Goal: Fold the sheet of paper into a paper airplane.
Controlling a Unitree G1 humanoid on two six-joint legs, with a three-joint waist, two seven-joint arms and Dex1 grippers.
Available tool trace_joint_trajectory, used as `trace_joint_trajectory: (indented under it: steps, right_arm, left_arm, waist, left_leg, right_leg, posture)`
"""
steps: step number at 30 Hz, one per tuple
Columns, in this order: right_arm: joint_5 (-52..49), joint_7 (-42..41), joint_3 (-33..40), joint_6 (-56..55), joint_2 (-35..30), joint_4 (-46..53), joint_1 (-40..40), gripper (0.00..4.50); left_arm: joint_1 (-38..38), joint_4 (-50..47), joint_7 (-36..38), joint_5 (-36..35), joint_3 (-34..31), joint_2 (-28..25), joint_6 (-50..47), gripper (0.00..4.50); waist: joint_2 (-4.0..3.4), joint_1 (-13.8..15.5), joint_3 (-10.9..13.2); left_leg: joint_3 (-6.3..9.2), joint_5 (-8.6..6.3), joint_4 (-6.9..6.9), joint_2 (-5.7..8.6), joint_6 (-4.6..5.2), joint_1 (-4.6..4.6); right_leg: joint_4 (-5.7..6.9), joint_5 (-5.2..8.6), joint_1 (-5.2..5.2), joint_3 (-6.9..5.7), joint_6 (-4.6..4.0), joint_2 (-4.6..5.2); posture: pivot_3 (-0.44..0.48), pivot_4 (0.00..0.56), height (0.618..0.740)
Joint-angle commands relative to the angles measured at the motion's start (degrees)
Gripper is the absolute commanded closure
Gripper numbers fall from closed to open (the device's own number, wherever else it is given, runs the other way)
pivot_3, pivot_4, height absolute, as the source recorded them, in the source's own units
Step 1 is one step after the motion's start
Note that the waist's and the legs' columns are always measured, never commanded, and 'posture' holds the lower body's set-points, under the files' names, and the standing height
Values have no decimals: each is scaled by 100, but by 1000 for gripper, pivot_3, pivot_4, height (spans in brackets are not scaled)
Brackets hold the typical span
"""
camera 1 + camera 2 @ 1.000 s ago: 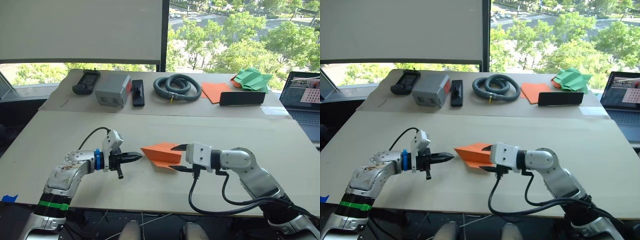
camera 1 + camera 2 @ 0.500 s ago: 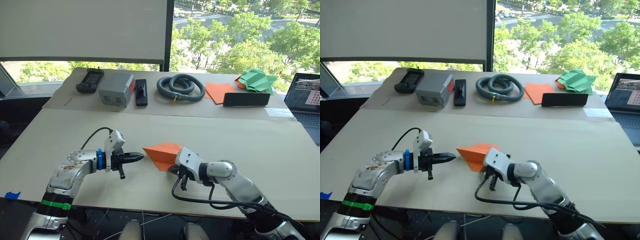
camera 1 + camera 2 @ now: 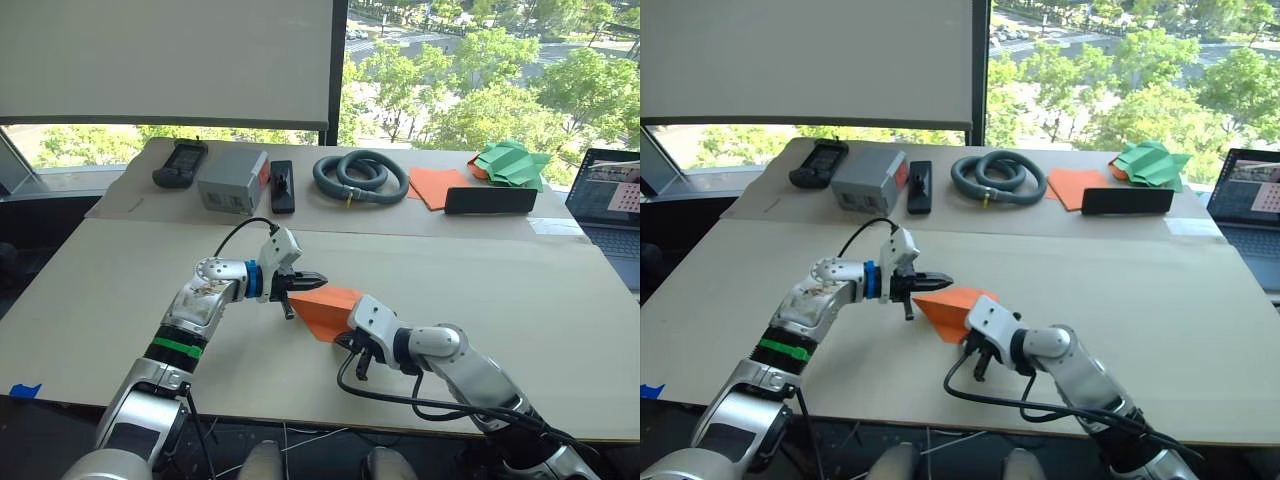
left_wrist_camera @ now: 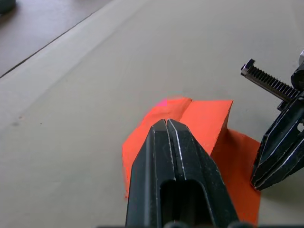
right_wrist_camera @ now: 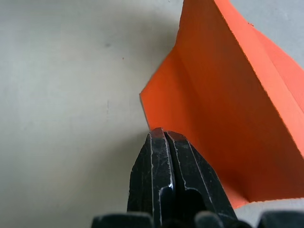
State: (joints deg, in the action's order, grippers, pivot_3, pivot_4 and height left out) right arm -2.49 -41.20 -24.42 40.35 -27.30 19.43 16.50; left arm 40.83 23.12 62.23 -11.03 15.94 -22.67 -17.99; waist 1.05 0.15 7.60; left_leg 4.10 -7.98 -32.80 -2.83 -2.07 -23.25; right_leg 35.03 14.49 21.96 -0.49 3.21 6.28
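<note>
The sheet of paper [image 3: 322,303] is orange, folded into a wedge with one flap standing up, and lies on the near table in front of me. My left gripper [image 3: 320,279] is shut, and in the left wrist view its tips [image 4: 166,123] sit over the paper's [image 4: 205,118] far left edge. The right gripper [image 5: 163,134] is shut too. It points at the paper's [image 5: 213,95] near edge, touching or just short of it, with nothing seen between its fingers.
The back table holds a black handheld device [image 3: 178,162], a grey box [image 3: 232,180], a black remote [image 3: 283,185], a coiled hose [image 3: 360,175], a flat orange sheet [image 3: 438,185], green folded papers [image 3: 510,162] and a black bar [image 3: 490,200]. A laptop [image 3: 605,195] stands far right.
My left arm swung right and forward, bringing its shut gripper over the paper's far left edge. The right gripper, open at the paper's right side a second ago, has shut and dropped to its near edge.
</note>
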Motion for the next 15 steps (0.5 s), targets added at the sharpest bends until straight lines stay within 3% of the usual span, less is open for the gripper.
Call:
trace_joint_trajectory:
  steps: [1, 15]
  right_arm:
    - [50, 72, -148, 338, -23, -35, -142, 4479]
    - [30, 239, -137, 392, 61, -51, -79, 4479]
  left_arm:
    - [265, 293, 283, 218, 122, 28, 408, 4500]
    - [-217, -410, 675, 270, 124, -173, 202, 4500]
  waist:
    - [-1, -15, -1]
    - [-4, -46, -2]
  left_leg:
    - [0, 0, 1, 0, 0, 0]
    - [1, -2, 3, -2, -2, -1]
  right_leg:
    - [1, 0, 1, 0, 0, 0]
    - [2, 0, 2, 0, 0, 1]
  posture:
    - [0, 150, 711]
    - [0, 150, 711]
